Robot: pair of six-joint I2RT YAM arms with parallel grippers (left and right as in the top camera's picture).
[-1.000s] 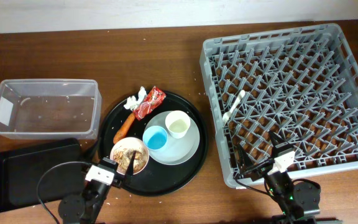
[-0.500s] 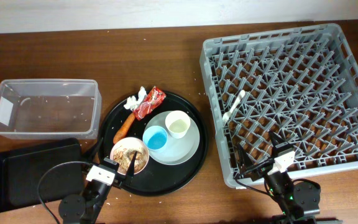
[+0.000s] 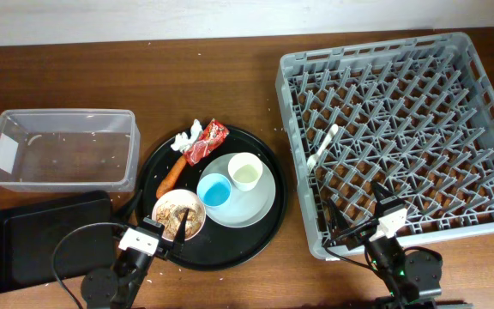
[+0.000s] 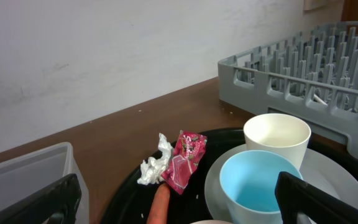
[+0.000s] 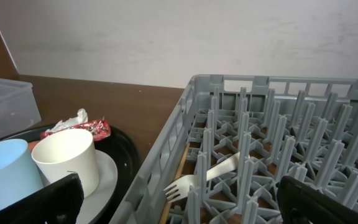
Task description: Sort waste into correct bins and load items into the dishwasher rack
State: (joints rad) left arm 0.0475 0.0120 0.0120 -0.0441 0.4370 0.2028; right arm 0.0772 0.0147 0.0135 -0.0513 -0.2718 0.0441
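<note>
On the round black tray (image 3: 260,245) lie a red wrapper (image 3: 207,142), a white tissue (image 3: 189,136), an orange carrot stick (image 3: 171,174), a white bowl (image 3: 179,214) with brownish scraps, and a white plate (image 3: 256,206) carrying a light-blue cup (image 3: 215,190) and a white cup (image 3: 244,171). The grey rack (image 3: 401,129) stands at the right. My left gripper (image 4: 179,208) is open and empty, well above the tray's near edge, facing the blue cup (image 4: 260,183) and wrapper (image 4: 185,160). My right gripper (image 5: 182,205) is open and empty at the rack's near left corner.
A clear tub (image 3: 63,148) stands at the left, with a flat black tray (image 3: 45,236) in front of it. A white plastic fork (image 3: 322,146) lies among the rack's pegs, also in the right wrist view (image 5: 207,174). A wall runs behind the table.
</note>
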